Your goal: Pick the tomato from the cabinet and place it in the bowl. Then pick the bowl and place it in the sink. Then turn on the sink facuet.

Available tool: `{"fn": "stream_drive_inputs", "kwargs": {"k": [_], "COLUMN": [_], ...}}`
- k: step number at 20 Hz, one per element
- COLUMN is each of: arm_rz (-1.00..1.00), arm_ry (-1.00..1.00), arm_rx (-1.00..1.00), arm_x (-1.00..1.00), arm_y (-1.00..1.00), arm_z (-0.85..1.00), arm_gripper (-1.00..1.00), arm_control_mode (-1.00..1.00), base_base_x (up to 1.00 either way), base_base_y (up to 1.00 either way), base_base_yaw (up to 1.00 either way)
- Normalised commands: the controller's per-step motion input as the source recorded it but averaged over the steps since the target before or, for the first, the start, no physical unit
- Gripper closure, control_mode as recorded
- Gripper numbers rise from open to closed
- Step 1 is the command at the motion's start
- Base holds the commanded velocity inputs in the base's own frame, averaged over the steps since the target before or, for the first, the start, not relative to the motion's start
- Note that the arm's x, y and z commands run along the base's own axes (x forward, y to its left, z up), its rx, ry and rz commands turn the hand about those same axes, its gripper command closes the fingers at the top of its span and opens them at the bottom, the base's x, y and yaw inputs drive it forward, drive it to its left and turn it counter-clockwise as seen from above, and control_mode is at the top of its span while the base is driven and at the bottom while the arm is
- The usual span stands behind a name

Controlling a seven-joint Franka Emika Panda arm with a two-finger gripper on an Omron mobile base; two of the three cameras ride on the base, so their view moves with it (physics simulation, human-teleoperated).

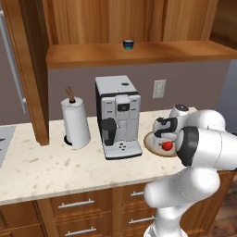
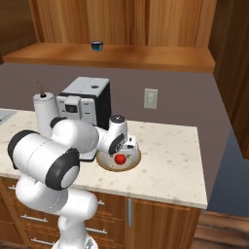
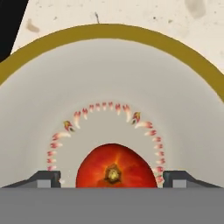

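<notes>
The tomato [image 3: 116,168], a glossy red ball, rests inside the bowl [image 3: 109,30], cream with a tan-brown rim. The bowl [image 1: 150,144] stands on the counter to the right of the coffee machine. My gripper [image 3: 113,180] hangs low over the bowl, open, its fingertips [image 3: 48,179] on either side of the tomato with a gap on each side. From the base views the tomato [image 1: 167,146] [image 2: 120,158] shows just under the hand [image 2: 121,151], within the bowl [image 2: 133,163]. The cabinet shelf [image 1: 139,53] runs above. The sink and its faucet are out of view.
A coffee machine [image 1: 118,115] and a paper towel roll [image 1: 76,122] stand left of the bowl. A small dark blue cup [image 1: 128,44] sits on the cabinet shelf. A wall outlet [image 1: 159,88] is behind the bowl. Bare counter [image 2: 170,155] lies to the right.
</notes>
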Motion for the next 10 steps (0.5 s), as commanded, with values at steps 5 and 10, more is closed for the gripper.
{"fn": "stream_drive_inputs", "kwargs": {"k": [5, 10], "arm_rz": [0.00, -0.06], "arm_ry": [-0.10, -0.05], "arm_rx": [0.03, 0.07], "arm_x": [-0.41, -0.58], "arm_y": [0.00, -0.34], "arm_z": [0.63, 0.77], "arm_gripper": [-1.00, -1.00], "arm_control_mode": [-1.00, -1.00], "base_base_x": [0.00, 0.00], "base_base_y": [0.00, 0.00], "base_base_yaw": [0.00, 0.00]}}
